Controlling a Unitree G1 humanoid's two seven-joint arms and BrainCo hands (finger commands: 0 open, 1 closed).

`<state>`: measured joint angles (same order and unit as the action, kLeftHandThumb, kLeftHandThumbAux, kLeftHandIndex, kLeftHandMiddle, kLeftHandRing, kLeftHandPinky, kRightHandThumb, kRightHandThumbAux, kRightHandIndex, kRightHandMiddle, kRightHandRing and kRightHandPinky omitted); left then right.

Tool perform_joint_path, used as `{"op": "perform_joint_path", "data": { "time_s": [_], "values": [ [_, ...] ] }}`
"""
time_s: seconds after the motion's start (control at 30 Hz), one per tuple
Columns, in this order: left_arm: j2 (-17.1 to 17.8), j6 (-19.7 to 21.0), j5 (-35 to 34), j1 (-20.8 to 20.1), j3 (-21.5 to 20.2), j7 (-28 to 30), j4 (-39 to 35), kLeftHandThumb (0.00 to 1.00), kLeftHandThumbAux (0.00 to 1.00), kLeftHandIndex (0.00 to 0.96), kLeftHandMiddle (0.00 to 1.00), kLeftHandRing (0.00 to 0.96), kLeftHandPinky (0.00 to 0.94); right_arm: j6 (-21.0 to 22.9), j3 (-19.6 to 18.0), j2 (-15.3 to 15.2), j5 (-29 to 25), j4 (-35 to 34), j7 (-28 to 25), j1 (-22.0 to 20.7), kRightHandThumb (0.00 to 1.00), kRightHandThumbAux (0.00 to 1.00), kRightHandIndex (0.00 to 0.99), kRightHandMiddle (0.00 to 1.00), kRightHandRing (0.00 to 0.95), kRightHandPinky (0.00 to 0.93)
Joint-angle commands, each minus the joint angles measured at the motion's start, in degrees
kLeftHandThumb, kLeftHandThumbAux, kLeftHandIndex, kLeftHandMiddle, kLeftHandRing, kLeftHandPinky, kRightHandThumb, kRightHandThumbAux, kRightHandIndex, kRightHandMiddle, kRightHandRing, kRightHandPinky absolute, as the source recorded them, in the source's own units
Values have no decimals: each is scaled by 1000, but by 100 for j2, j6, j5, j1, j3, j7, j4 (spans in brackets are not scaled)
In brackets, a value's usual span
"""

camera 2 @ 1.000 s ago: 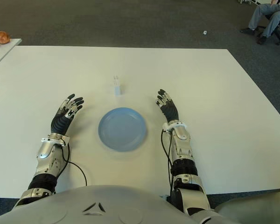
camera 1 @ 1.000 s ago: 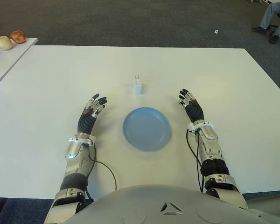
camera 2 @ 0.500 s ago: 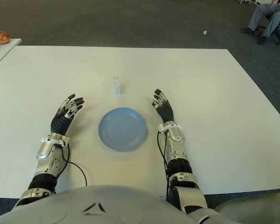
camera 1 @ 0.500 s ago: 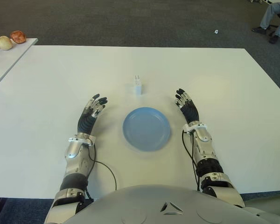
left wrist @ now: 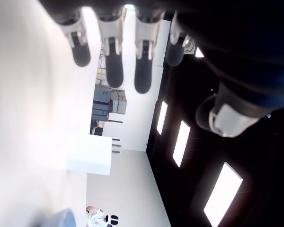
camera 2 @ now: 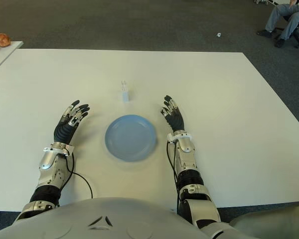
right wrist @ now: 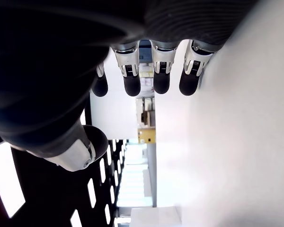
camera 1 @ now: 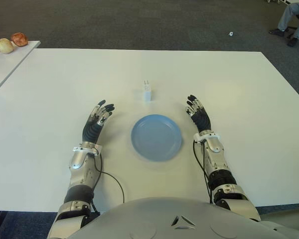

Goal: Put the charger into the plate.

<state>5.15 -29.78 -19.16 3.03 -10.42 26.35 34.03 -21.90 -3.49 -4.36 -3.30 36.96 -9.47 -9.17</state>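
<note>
A white table (camera 1: 249, 89) carries a blue plate (camera 1: 156, 137) near its front centre. The left hand (camera 1: 97, 121) shows to the plate's left and the right hand (camera 1: 198, 113) to its right, both with fingers spread and holding nothing. The small white charger (camera 1: 147, 91) stands beyond the plate, prongs up, apart from both hands
</note>
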Motion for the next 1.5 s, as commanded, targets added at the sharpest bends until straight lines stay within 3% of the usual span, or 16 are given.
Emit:
{"op": "perform_joint_path", "data": {
  "time_s": [0.03, 0.1, 0.2, 0.33, 0.57, 0.8, 1.1, 1.5],
  "values": [
    [-167, 805, 45, 649, 46, -55, 594, 0, 544, 115, 216, 183, 129, 240, 90, 48, 133, 290, 71, 208, 0, 670, 0, 0, 0, 0],
    [-169, 814, 49, 638, 47, -70, 584, 0, 546, 119, 215, 182, 132, 238, 99, 44, 128, 292, 77, 212, 0, 666, 0, 0, 0, 0],
    [-63, 982, 252, 301, 62, -428, 578, 0, 561, 118, 208, 172, 121, 268, 108, 56, 125, 288, 104, 215, 0, 657, 0, 0, 0, 0],
    [121, 1585, 834, -234, 241, -1215, 256, 2, 582, 116, 196, 158, 120, 278, 124, 81, 127, 209, 137, 281, 0, 650, 0, 0, 0, 0],
    [253, 2145, 1351, -647, 440, -1684, 49, 50, 590, 104, 172, 144, 142, 343, 160, 88, 149, 146, 200, 323, 0, 651, 0, 0, 0, 0],
    [215, 2696, 1687, -1531, 540, -2260, 397, 112, 608, 80, 148, 132, 156, 365, 237, 155, 175, -50, 254, 466, 0, 668, 0, 0, 0, 0],
    [273, 2787, 1862, -2151, 594, -2461, 956, 164, 575, 71, 130, 112, 148, 350, 359, 223, 216, -221, 283, 575, 0, 684, 0, 0, 0, 0],
    [367, 2697, 2002, -2464, 654, -2387, 1309, 211, 555, 77, 135, 114, 155, 388, 437, 240, 201, -434, 243, 725, 0, 685, 0, 0, 0, 0]
  ]
}}
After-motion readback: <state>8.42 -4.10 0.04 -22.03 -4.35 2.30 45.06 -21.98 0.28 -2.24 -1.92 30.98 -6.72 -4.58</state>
